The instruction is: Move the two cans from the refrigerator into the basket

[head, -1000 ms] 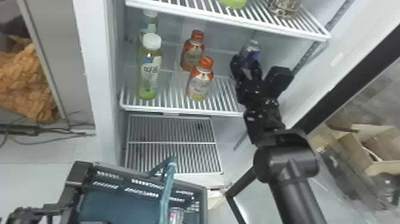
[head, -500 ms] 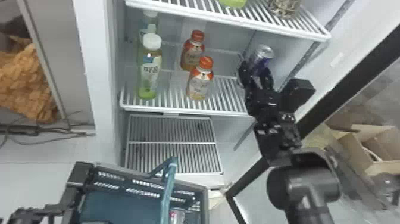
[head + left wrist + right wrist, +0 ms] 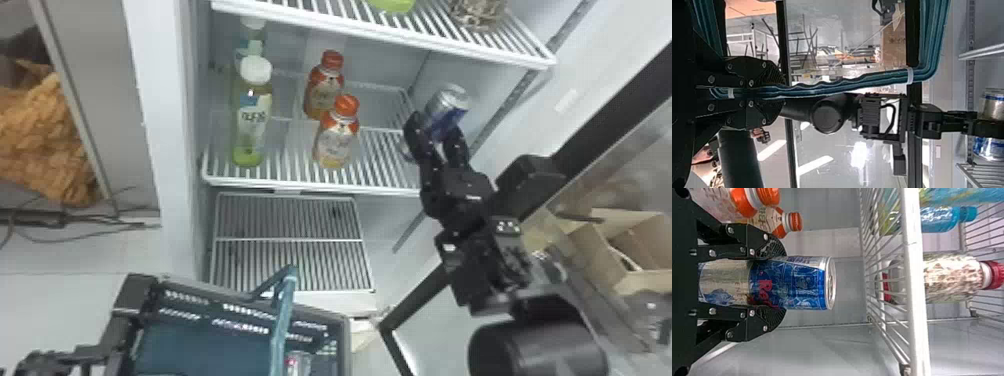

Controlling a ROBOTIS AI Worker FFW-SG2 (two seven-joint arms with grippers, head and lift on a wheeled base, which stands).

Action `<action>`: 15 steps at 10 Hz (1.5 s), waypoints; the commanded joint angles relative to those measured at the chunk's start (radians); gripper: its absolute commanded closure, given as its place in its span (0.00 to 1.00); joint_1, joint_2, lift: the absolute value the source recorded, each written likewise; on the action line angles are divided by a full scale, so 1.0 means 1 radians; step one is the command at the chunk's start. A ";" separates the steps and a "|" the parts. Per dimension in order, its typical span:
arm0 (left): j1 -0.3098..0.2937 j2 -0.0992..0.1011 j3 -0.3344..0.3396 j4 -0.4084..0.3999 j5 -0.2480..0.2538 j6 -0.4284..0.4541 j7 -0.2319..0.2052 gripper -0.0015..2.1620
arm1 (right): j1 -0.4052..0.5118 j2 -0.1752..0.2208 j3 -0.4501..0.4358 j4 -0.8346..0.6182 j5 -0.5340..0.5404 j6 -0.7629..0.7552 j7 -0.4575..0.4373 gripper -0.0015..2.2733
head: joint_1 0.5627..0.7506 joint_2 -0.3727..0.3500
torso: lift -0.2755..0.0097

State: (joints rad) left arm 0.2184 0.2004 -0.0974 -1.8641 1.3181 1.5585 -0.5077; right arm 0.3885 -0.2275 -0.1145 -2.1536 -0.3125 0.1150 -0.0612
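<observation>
Pale walls of the open refrigerator (image 3: 175,110) frame three wire shelves, with a cardboard box (image 3: 605,245) at the right and a heap of orange-brown cloth (image 3: 47,140) at the left. On the middle shelf (image 3: 300,188) stand four bottles: two green ones with white caps (image 3: 252,122), one behind the other, and two with orange caps (image 3: 336,137), also one behind the other. At least two more bottles stand on the upper shelf (image 3: 380,35), one green at its base (image 3: 392,4) and one speckled (image 3: 477,12). Two cans are in sight. The blue-and-silver can (image 3: 446,110) is in the right end effector (image 3: 434,129), over the right end of the middle shelf near the side wall; whether it touches the wires cannot be told. Both black fingers (image 3: 770,315) pinch it from opposite sides, its lid reaching past the fingertips. The other can (image 3: 297,363), red and silver, is inside the basket (image 3: 345,345), partly cut off by the bottom edge. Slanting up from the bottom right, the right arm (image 3: 500,265) stretches into the refrigerator. Seen in the left wrist view, the left end effector (image 3: 781,92) is clamped around the basket's single teal handle (image 3: 840,84).
</observation>
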 commanded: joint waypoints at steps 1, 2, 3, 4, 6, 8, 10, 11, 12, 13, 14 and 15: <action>0.000 -0.001 0.000 0.000 0.000 0.013 0.000 0.56 | 0.085 0.010 -0.027 -0.093 -0.005 0.022 0.000 0.39 | 0.70 0.03 | 0.03; 0.000 0.002 0.000 0.000 0.000 0.013 0.000 0.56 | 0.139 0.013 -0.045 -0.155 -0.017 0.047 0.001 0.39 | 0.70 0.03 | 0.03; -0.002 0.002 -0.002 0.000 0.000 0.013 0.000 0.56 | 0.183 0.013 -0.053 -0.209 -0.032 0.076 0.003 0.39 | 0.70 0.03 | 0.03; -0.002 0.002 -0.004 0.000 0.000 0.013 0.000 0.56 | 0.227 0.022 -0.071 -0.250 -0.054 0.113 0.023 0.39 | 0.70 0.03 | 0.03; -0.002 0.004 -0.002 0.000 0.000 0.013 0.000 0.56 | 0.323 0.042 -0.087 -0.341 -0.098 0.182 0.035 0.39 | 0.70 0.03 | 0.03; -0.002 0.002 0.000 0.000 -0.004 0.013 0.000 0.56 | 0.389 0.076 -0.127 -0.405 -0.118 0.253 0.053 0.39 | 0.70 0.03 | 0.03; 0.000 -0.001 0.006 0.000 -0.014 0.013 0.000 0.56 | 0.419 0.085 -0.133 -0.444 -0.144 0.373 0.104 0.39 | 0.70 0.03 | 0.03; 0.000 -0.001 0.008 0.000 -0.014 0.013 0.000 0.56 | 0.431 0.086 -0.129 -0.454 -0.172 0.432 0.123 0.39 | 0.70 0.03 | 0.03; -0.002 -0.001 0.008 0.000 -0.014 0.013 0.000 0.56 | 0.431 0.088 -0.133 -0.454 -0.210 0.508 0.165 0.38 | 0.70 0.03 | 0.03; -0.002 -0.001 0.006 0.000 -0.014 0.013 0.000 0.56 | 0.441 0.086 -0.129 -0.466 -0.234 0.548 0.176 0.38 | 0.70 0.03 | 0.03; -0.002 -0.001 0.004 0.000 -0.014 0.013 0.000 0.56 | 0.448 0.086 -0.119 -0.486 -0.248 0.575 0.176 0.38 | 0.70 0.03 | 0.03; 0.000 -0.001 0.004 0.000 -0.012 0.013 0.000 0.56 | 0.443 0.086 -0.119 -0.488 -0.280 0.658 0.181 0.38 | 0.70 0.03 | 0.03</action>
State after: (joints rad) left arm 0.2168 0.1994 -0.0931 -1.8641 1.3044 1.5585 -0.5077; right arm 0.8340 -0.1411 -0.2345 -2.6382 -0.5736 0.7247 0.1184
